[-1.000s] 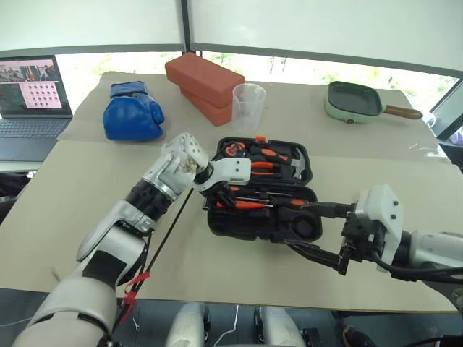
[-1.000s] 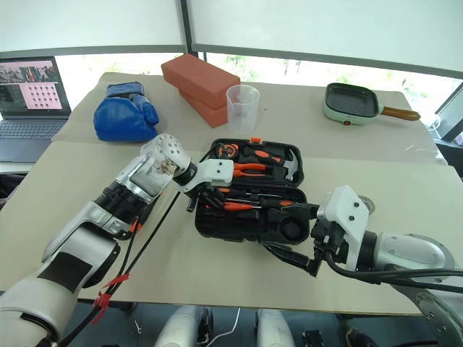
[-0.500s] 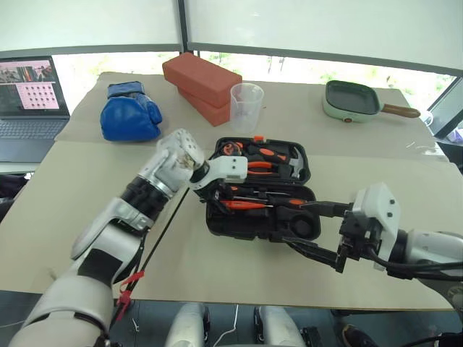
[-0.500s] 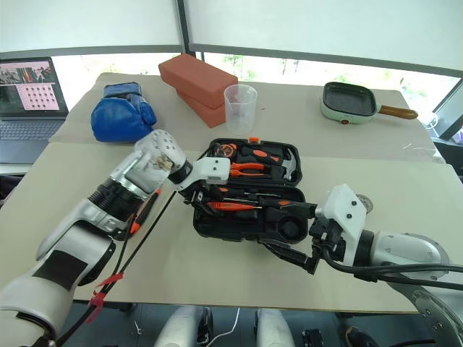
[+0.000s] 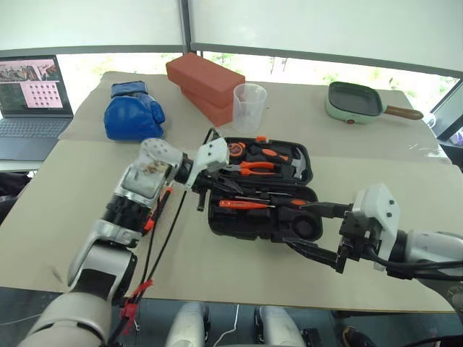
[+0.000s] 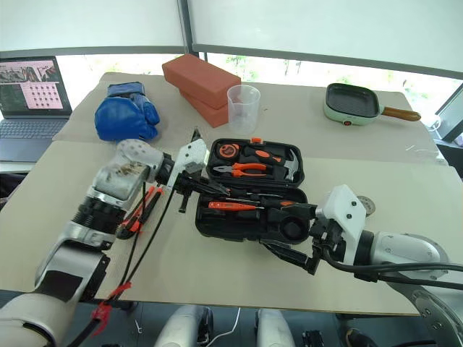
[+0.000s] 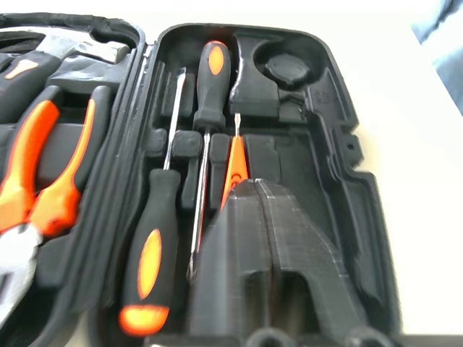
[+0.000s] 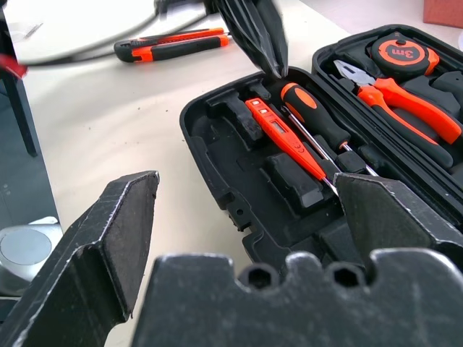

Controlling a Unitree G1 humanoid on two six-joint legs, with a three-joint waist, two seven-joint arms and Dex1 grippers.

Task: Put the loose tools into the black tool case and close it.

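Left gripper (image 5: 205, 189) is seen pinched closed and empty over the left end of the open black tool case (image 5: 262, 230) mid-desk. Right gripper (image 5: 312, 228) is spread wide, empty, at the case's near right corner. Utility knife (image 8: 172, 45) is left loose on the desk (image 5: 65, 202); its far end is blurred. "3m" is read on the tape measure (image 8: 396, 52).

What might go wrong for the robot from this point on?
1. The utility knife lies on the table outside the black tool case; closing the case now would leave it out.
2. The orange pen-like tool may not be fully seated in its slot, so the lid might jam.
3. The open right end effector hovers at the case's near corner and might nudge it.
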